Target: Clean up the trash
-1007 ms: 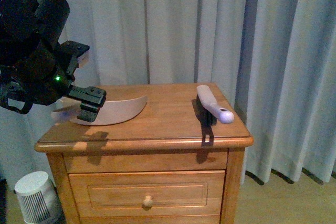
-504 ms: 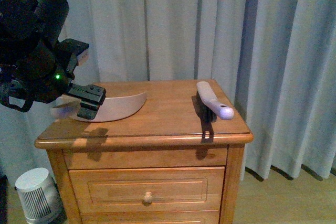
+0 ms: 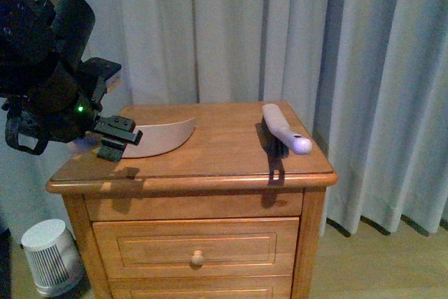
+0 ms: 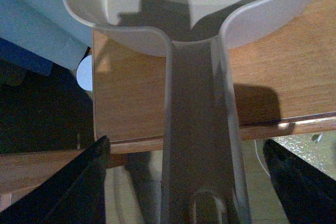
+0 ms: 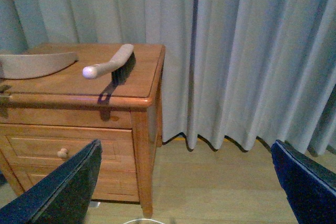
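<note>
straddling dustpan (image 3: 164, 138) handle, left gripper (image 4: 185, 142), brush (image 3: 283, 134) well apart on nightstand (image 3: 210, 166), curtain (image 3: 231, 33) behind

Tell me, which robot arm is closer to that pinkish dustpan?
Left. The left gripper, open, straddles the handle of the dustpan at the edge of the nightstand. The right gripper hangs open well away from both, over the floor.

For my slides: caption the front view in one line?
Open left gripper at the handle of the beige dustpan on a nightstand; brush lies further right.
</note>
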